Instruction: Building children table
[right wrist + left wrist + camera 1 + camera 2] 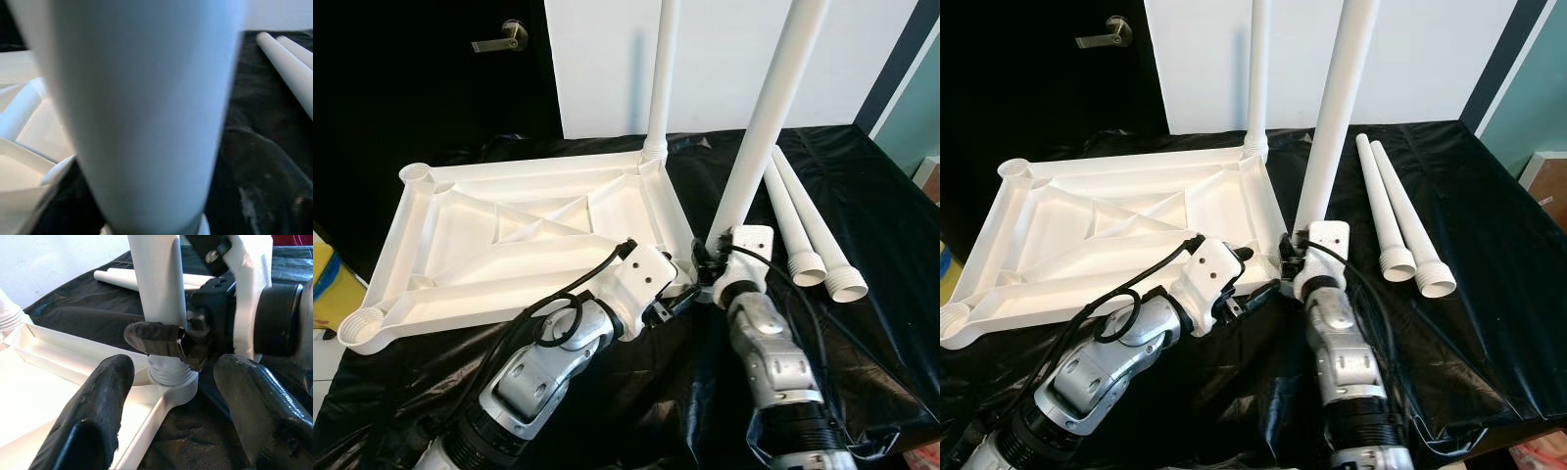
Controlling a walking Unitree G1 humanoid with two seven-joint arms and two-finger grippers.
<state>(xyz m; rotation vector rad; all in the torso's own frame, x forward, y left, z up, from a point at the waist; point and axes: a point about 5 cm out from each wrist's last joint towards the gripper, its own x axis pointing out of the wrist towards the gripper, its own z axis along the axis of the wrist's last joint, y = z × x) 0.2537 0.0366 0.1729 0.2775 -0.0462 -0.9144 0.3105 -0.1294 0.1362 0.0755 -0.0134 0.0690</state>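
Left eye view gives you the layout: the white tabletop (509, 245) lies upside down on the bench (881, 196), ribs up, because its corner sockets must face up to take the legs. One fitted leg (661, 78) stands upright in the tabletop's far right corner. Your second leg (769, 113) stands in the tabletop's near right corner, leaning slightly away from the tabletop.

Your right gripper (710, 262) has its jaws clamped on that second leg low down, just above the socket; a low grip looks chosen so you can turn the threaded end without levering the tabletop over. In the left wrist view one right finger (156, 339) wraps across the leg directly above the threaded collar (168, 373), which sits partly in the socket (178, 390); I judge it not yet fully home.

Your left gripper (171, 396) waits at that same corner with its jaws spread apart, one finger over the tabletop's inside, the other off its outer edge, gripping nothing. It looks ready to brace the corner.

Two spare legs (813, 230) lie side by side on the bench, beyond the tabletop's right edge, within reach.

No brand, label or writing can be read anywhere.
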